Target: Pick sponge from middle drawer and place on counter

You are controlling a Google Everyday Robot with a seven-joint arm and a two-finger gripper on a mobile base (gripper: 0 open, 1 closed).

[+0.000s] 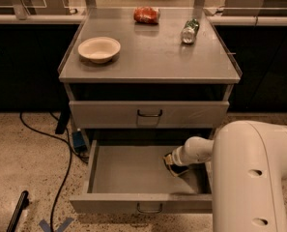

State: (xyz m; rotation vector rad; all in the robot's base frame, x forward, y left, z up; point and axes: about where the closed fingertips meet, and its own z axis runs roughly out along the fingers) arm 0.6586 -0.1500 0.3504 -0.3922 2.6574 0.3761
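Note:
The middle drawer (pixel 128 170) is pulled open below the counter (pixel 152 57). My arm reaches into the drawer from the right, and the gripper (pixel 173 164) is low over the drawer floor at its right side. A small yellow and dark thing, the sponge (pixel 169 159), shows right at the gripper's tip. It is partly covered by the gripper, and I cannot tell whether it is held or lies on the floor. The rest of the drawer floor is bare grey.
On the counter stand a white bowl (pixel 99 49), a crushed red can (pixel 146 15) and a green-and-silver can (pixel 189 31). The top drawer (pixel 149 114) is shut. Cables (pixel 61 144) run over the floor at the left. My arm's large white body (pixel 254 178) fills the lower right.

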